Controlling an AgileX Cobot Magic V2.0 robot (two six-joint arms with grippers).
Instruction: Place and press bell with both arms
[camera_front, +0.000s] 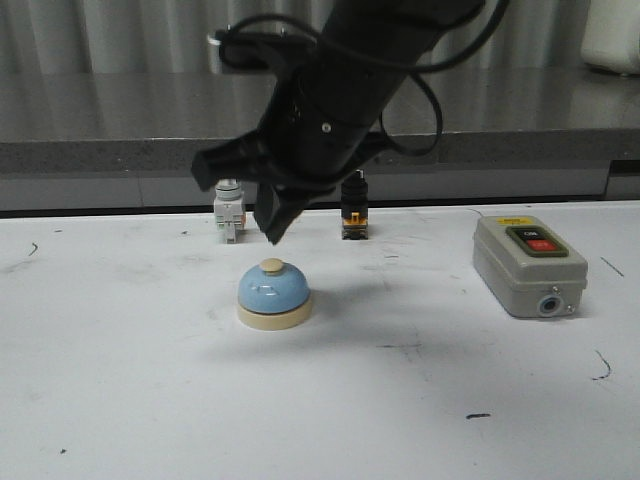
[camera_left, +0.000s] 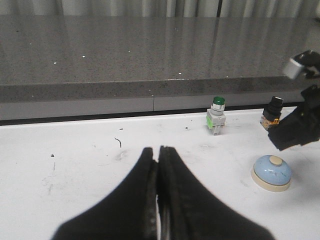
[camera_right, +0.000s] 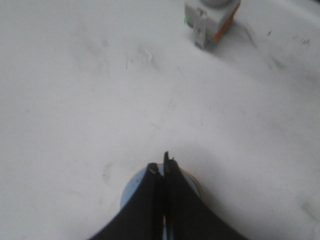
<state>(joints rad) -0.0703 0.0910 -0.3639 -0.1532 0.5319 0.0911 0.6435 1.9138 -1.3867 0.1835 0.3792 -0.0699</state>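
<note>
The light-blue bell (camera_front: 273, 294) with cream base and cream top button stands upright on the white table (camera_front: 120, 380). My right gripper (camera_front: 272, 232) is shut and empty, pointing down just above the bell's button, with a small gap showing in the front view. In the right wrist view the shut fingertips (camera_right: 162, 162) cover most of the bell (camera_right: 131, 192). My left gripper (camera_left: 159, 149) is shut and empty, over bare table well to the left of the bell (camera_left: 271, 171). It is out of the front view. The right gripper (camera_left: 281, 144) also shows in the left wrist view.
A green-capped push button (camera_front: 229, 212) and a black selector switch (camera_front: 354, 212) stand behind the bell near the table's far edge. A grey switch box (camera_front: 528, 265) with red and black buttons sits at the right. A grey counter ledge (camera_front: 100, 150) runs behind the table.
</note>
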